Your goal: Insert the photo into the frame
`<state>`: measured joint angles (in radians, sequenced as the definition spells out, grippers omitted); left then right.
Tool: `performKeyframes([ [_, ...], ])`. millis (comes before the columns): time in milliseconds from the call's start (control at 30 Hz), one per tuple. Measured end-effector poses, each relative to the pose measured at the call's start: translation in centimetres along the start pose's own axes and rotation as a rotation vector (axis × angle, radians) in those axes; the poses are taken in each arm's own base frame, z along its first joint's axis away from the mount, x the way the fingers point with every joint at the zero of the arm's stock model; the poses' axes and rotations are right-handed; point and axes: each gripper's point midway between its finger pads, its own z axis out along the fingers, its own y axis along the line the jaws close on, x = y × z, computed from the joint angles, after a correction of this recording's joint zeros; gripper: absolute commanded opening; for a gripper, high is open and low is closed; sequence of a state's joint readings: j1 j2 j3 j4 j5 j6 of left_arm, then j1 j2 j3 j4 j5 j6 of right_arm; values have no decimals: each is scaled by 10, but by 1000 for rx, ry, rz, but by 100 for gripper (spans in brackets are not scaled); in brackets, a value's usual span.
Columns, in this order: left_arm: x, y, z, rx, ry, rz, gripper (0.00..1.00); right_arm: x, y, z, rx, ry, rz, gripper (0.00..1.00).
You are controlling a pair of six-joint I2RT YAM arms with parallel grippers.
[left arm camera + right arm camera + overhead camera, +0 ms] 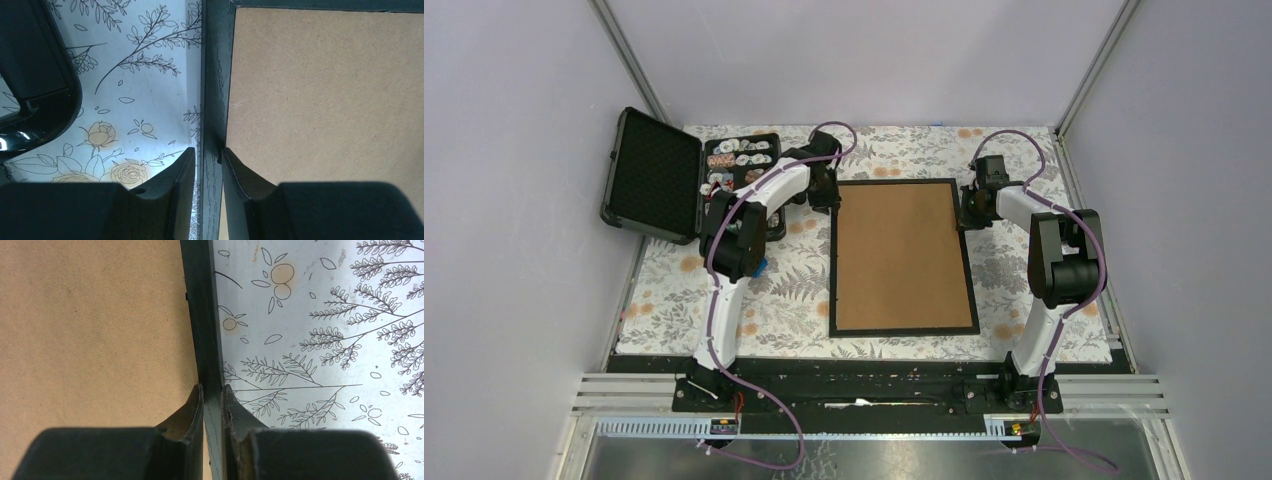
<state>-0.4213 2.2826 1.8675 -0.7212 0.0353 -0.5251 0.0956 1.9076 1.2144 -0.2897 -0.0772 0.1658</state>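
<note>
The frame (902, 255) lies face down on the flowered cloth, its brown back board up inside thin black moulding. The photo is out of view. My left gripper (828, 196) is at the frame's upper left edge. In the left wrist view the gripper (208, 150) straddles the left moulding (216, 75): the inner finger touches it, and a thin strip of cloth shows beside the outer finger. My right gripper (970, 210) is at the upper right edge. In the right wrist view the gripper (212, 386) is shut on the right moulding (202, 315), with both fingers pressed against it.
An open black case (654, 175) with foam lining stands at the back left, and its compartment (740, 160) holds several small round items. Its corner (35, 75) shows close to my left gripper. Grey walls close in the table on three sides.
</note>
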Motion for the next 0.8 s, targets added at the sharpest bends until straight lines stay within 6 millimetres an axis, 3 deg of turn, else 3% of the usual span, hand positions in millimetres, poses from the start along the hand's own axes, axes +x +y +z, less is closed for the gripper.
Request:
performKeyframes([
  [400, -4, -7, 8, -28, -12, 13, 29, 0, 0, 0, 0, 0, 3, 15],
  [500, -4, -7, 8, -36, -19, 21, 35, 0, 0, 0, 1, 0, 3, 15],
  [633, -5, -13, 6, -24, -29, 39, 53, 0, 0, 0, 1, 0, 3, 15],
  [800, 2, -17, 4, 43, -14, 41, 52, 0, 0, 0, 1, 0, 3, 15],
])
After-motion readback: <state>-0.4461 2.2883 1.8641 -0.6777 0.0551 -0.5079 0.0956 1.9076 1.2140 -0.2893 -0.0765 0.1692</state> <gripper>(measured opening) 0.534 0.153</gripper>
